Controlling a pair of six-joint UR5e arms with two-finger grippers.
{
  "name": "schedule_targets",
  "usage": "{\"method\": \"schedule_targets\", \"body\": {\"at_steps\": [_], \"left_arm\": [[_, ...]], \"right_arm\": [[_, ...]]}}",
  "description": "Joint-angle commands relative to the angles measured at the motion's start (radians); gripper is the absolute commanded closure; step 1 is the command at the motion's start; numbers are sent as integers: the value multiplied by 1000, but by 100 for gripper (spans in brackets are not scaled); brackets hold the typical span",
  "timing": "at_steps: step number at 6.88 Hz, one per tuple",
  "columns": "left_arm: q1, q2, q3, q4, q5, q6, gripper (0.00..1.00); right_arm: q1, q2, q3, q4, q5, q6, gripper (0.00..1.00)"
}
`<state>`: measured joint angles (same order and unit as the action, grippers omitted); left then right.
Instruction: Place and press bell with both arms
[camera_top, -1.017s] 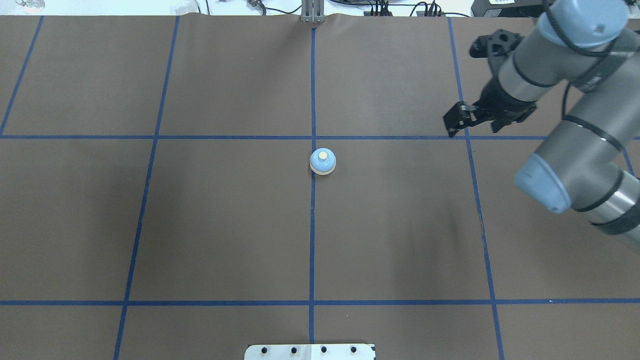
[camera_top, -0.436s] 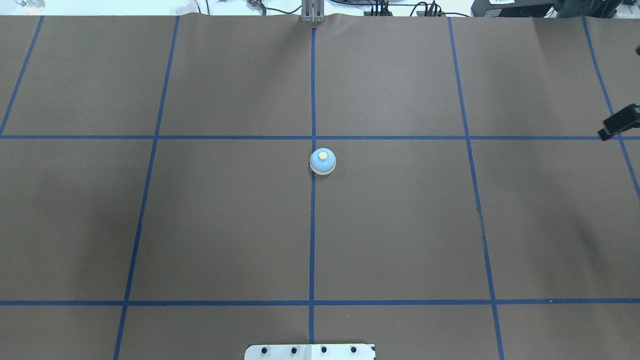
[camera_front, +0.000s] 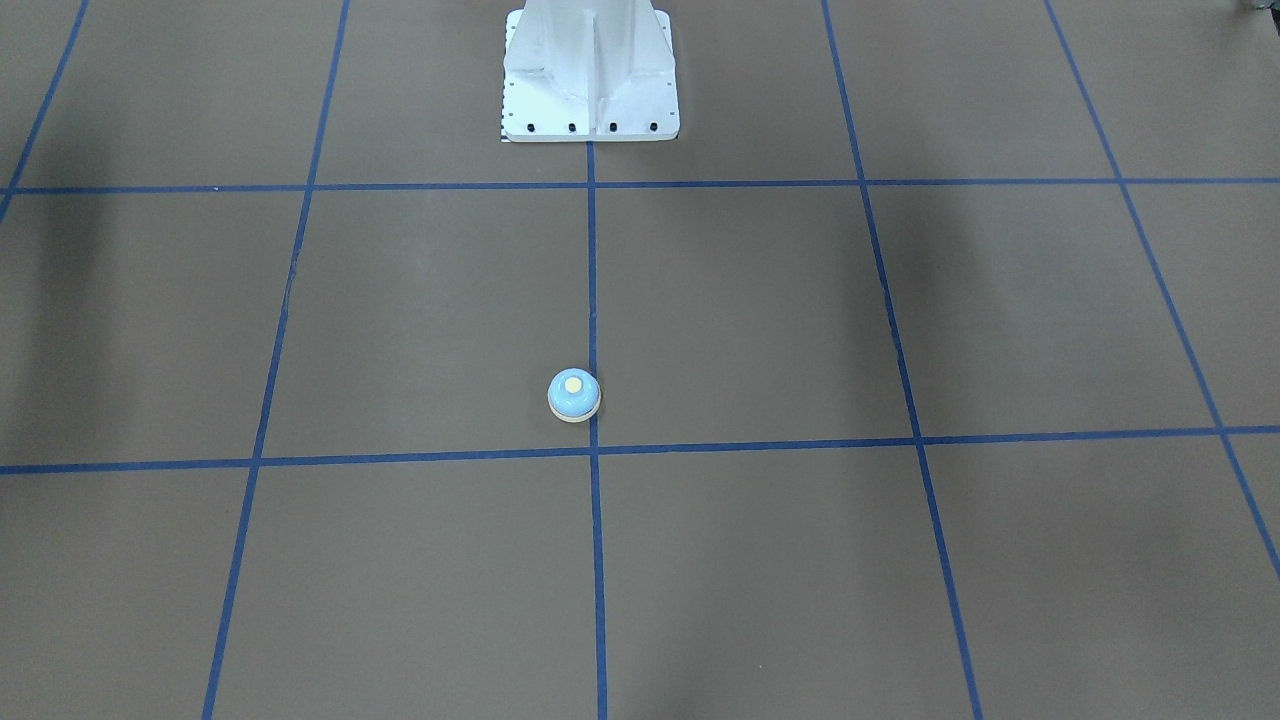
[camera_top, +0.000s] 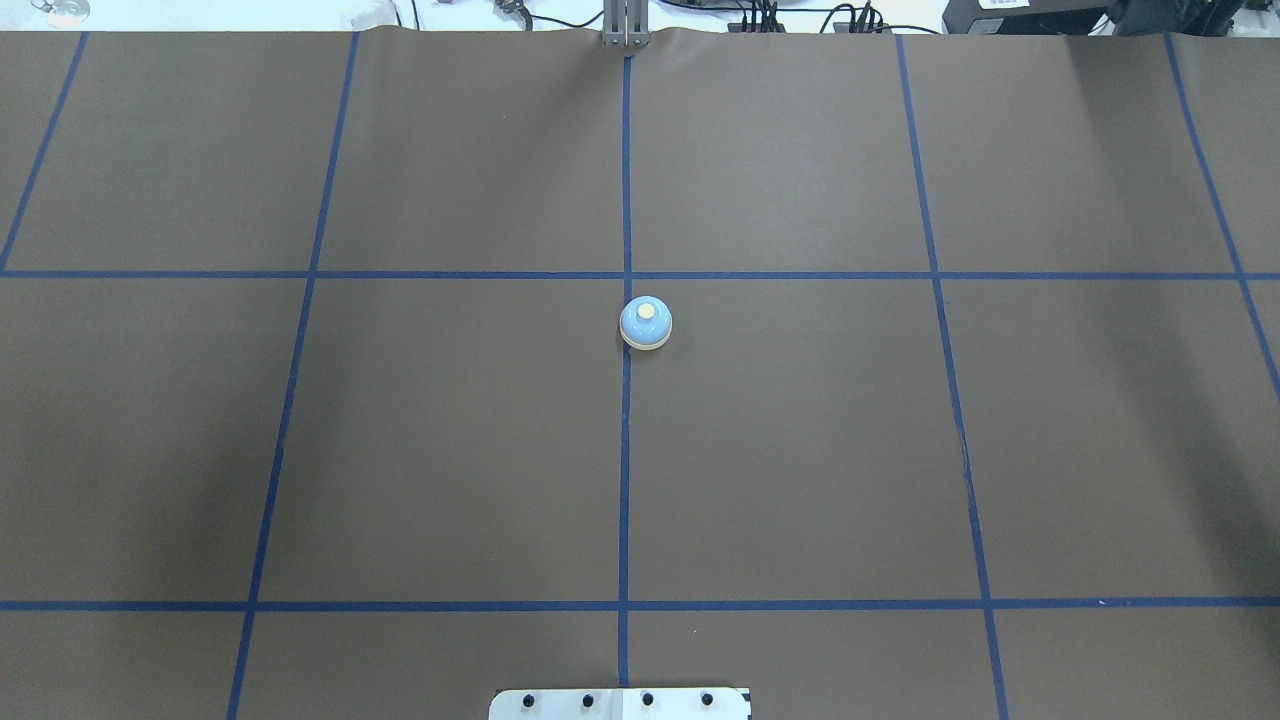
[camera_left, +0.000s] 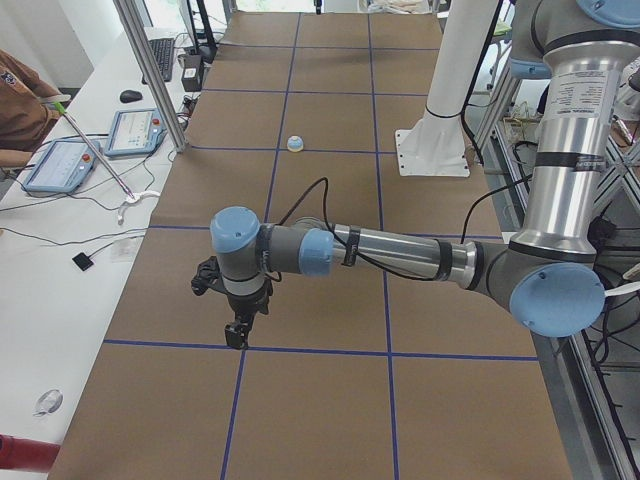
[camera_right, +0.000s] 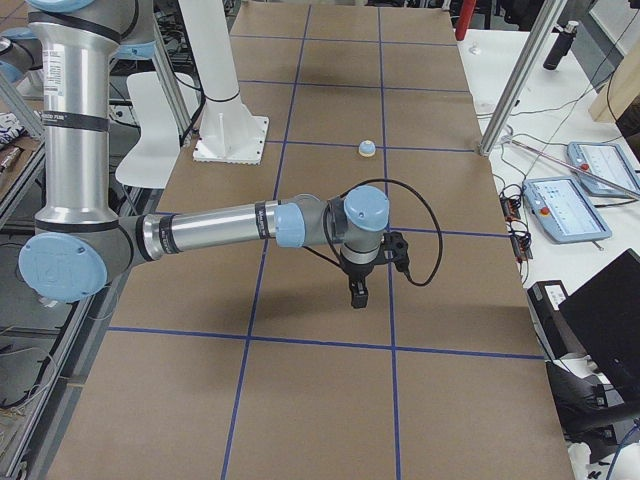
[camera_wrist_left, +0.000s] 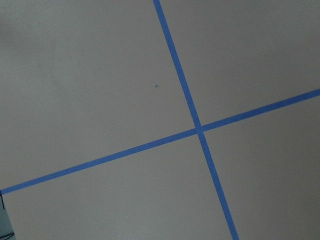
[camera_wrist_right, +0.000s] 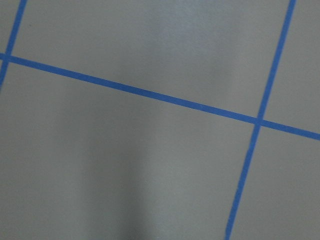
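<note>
The light-blue bell (camera_top: 645, 322) with its cream button stands alone near the table's middle, just right of the centre tape line; it also shows as the bell (camera_front: 574, 395), the bell (camera_left: 295, 144) and the bell (camera_right: 367, 150). Neither arm shows in the overhead or front views. My left gripper (camera_left: 237, 335) points down over the mat, far from the bell at the table's left end. My right gripper (camera_right: 358, 293) hangs likewise at the right end. I cannot tell whether either is open or shut. Both wrist views show mat and blue tape, the left also the table's edge and a cable in its lower left corner.
The white pedestal (camera_front: 590, 80) stands at the robot's edge of the brown mat (camera_top: 400, 450). Aluminium posts (camera_left: 150, 70) and tablets (camera_left: 135, 130) line the operators' bench, where a person's sleeve (camera_left: 20, 105) shows. A laptop (camera_right: 610, 330) sits at the right end.
The right arm has swung out of the overhead view to the right, its gripper last seen at the right edge. The bell has not moved.
</note>
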<state>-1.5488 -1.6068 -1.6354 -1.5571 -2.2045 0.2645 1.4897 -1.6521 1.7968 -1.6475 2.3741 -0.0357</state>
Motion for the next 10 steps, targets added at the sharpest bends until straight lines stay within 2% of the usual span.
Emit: {"method": "schedule_targets", "body": {"at_steps": [1,4,10], "left_arm": [[1,64,-5,-80,-55,-10,0],[1,64,-3,-81,-67,-30,0],[1,65,-1,-80,-66,-34,0]], "right_arm": [[27,-18,-46,5,17,-7,0],[32,-43,-47,5,13,-9,0],[47,-24,-28,3,8,4,0]]}}
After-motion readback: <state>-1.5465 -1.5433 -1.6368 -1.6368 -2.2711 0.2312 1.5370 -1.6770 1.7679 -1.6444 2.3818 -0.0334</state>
